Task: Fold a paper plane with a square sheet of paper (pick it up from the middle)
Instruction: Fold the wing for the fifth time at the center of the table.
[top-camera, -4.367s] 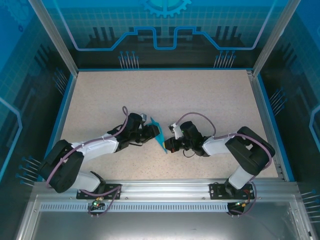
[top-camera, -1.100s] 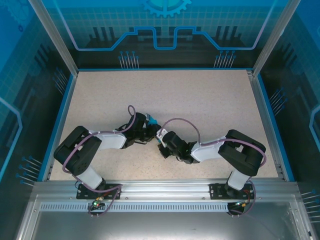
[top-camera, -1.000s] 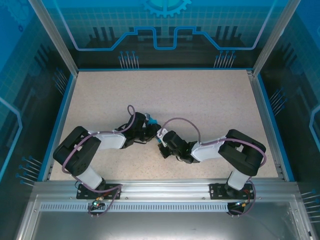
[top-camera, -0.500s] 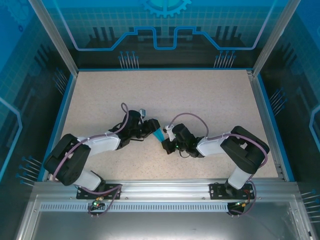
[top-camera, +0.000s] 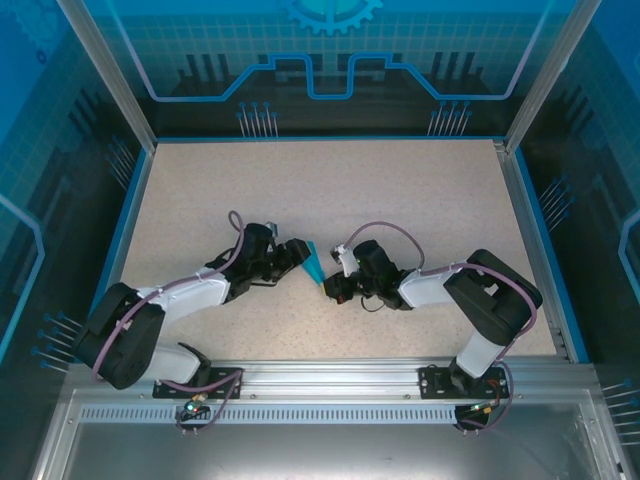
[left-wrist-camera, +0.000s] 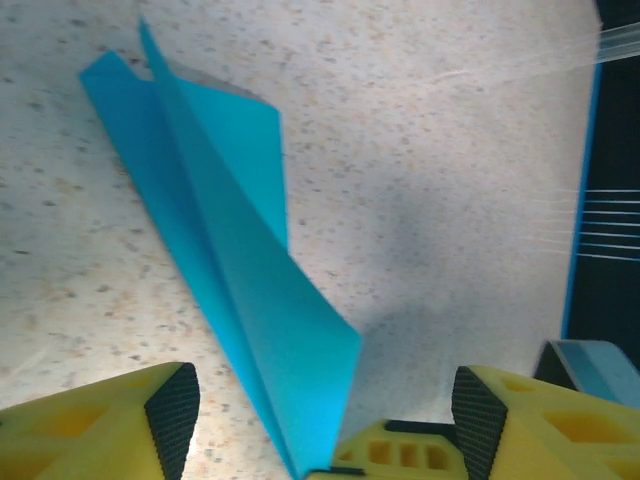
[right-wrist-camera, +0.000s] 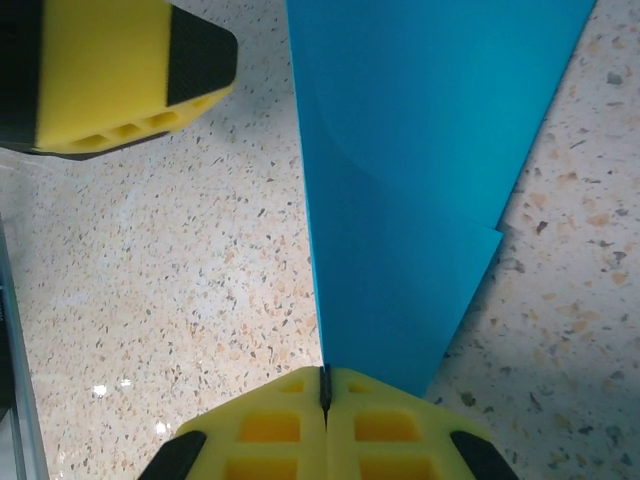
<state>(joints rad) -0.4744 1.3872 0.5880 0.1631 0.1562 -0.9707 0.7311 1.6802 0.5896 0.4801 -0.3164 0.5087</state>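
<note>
The right claw (right-wrist-camera: 325, 395) is pinched shut on the paper (right-wrist-camera: 420, 150), so it stands up on the tabletop (top-camera: 400, 190). The left claw (left-wrist-camera: 325, 405) is wide open and holds nothing.

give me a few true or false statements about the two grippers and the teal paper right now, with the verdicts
1. The right gripper is shut on an edge of the teal paper. True.
2. The left gripper is clamped tight on the paper. False: its fingers stand wide apart, with the paper running between them.
3. The paper is a flat, unfolded square. False: it is creased into a narrow shape that tapers to a point, with a flap standing up.
4. From above, the paper sits between the two grippers on the speckled table. True.
</note>
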